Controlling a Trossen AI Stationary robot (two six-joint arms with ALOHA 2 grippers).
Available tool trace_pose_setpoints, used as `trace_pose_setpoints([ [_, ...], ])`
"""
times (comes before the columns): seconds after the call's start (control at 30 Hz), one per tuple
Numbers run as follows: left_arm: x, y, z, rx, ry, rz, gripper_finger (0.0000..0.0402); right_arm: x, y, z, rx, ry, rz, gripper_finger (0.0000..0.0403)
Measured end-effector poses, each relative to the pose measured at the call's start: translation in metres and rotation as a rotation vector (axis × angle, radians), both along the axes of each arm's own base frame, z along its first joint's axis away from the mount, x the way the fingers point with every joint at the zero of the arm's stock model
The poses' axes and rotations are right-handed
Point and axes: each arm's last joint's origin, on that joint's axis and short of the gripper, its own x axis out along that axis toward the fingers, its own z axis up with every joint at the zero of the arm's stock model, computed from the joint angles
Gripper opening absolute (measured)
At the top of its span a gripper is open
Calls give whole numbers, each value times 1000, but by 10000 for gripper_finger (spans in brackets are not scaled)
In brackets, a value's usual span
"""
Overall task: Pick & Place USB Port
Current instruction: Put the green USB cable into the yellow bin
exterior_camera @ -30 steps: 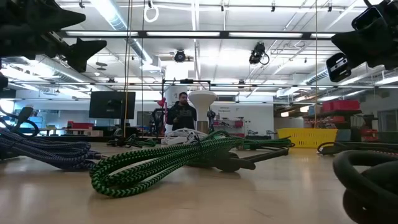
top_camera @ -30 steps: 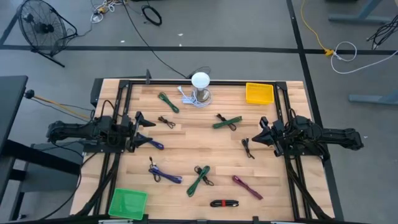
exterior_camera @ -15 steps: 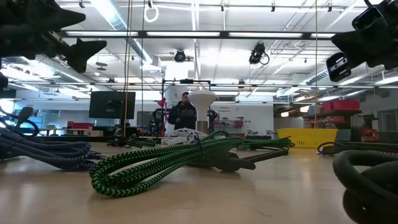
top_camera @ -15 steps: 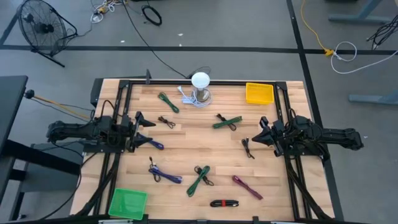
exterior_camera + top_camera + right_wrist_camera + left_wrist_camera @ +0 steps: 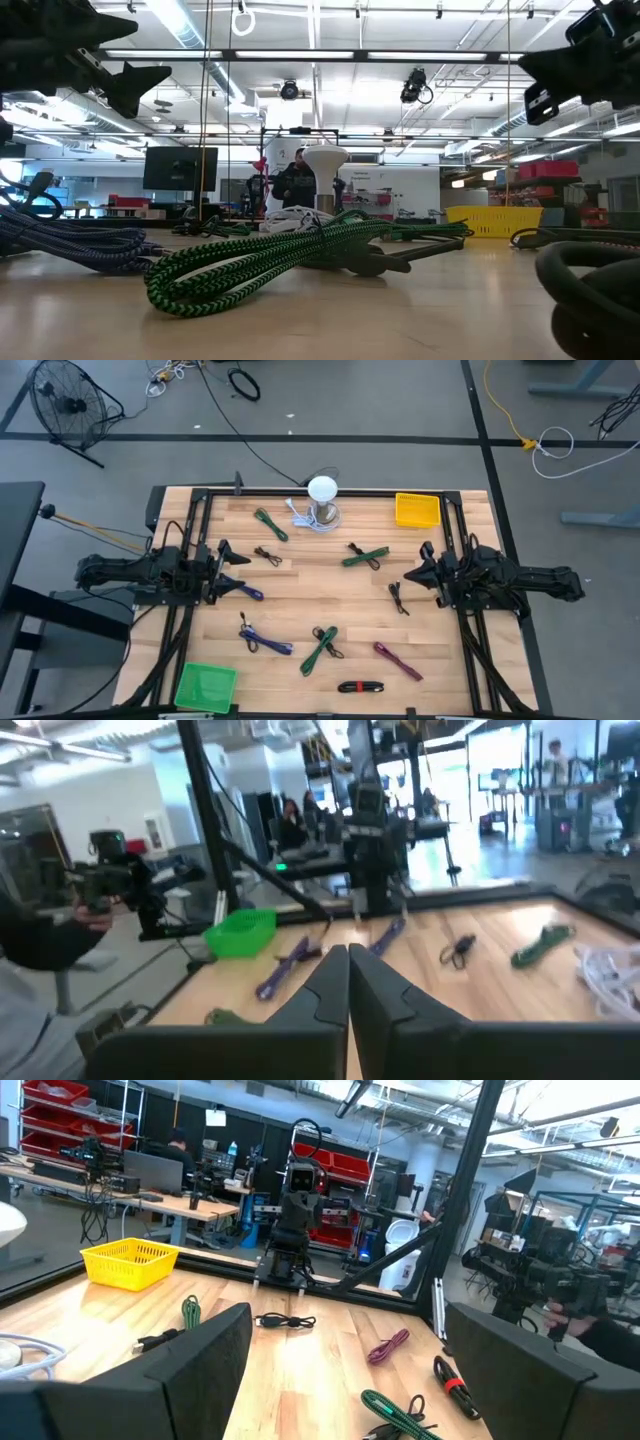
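Note:
Several bundled USB cables lie flat on the wooden table: a green one [image 5: 365, 556], a small black one [image 5: 398, 597], a blue one [image 5: 265, 640], a green one [image 5: 322, 648], a magenta one [image 5: 397, 658] and a black one with a red band [image 5: 360, 686]. My left gripper [image 5: 228, 568] hovers open at the table's left side, above a blue cable [image 5: 247, 591]. My right gripper [image 5: 412, 570] hovers shut at the right side, just beyond the small black cable; its fingers meet in the right wrist view [image 5: 348, 970]. Neither touches anything.
A yellow basket [image 5: 417, 510] stands at the far right corner and a green basket [image 5: 205, 685] at the near left corner. A white ball lamp [image 5: 323, 500] with a white cord stands at the far middle. A green cable [image 5: 270, 523] and a black one [image 5: 267, 554] lie nearby.
My right gripper has moved a little toward the table's left, staying above the surface. The cables lie where they were.

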Motion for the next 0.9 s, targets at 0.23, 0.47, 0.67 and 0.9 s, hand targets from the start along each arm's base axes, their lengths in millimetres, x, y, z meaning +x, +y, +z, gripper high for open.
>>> trace_pose_setpoints([
  [0.23,0,0,0,1,0,0,339,-4,0,18,-11,-193,1,12],
  [0.47,0,0,0,63,-2,20,339,-8,-3,30,-65,-328,-144,12],
  [0.67,0,2,2,134,-19,80,339,-9,-9,31,-30,-333,-334,12],
  [0.9,0,2,2,138,-20,82,339,-9,-11,30,-111,-318,-435,12],
])
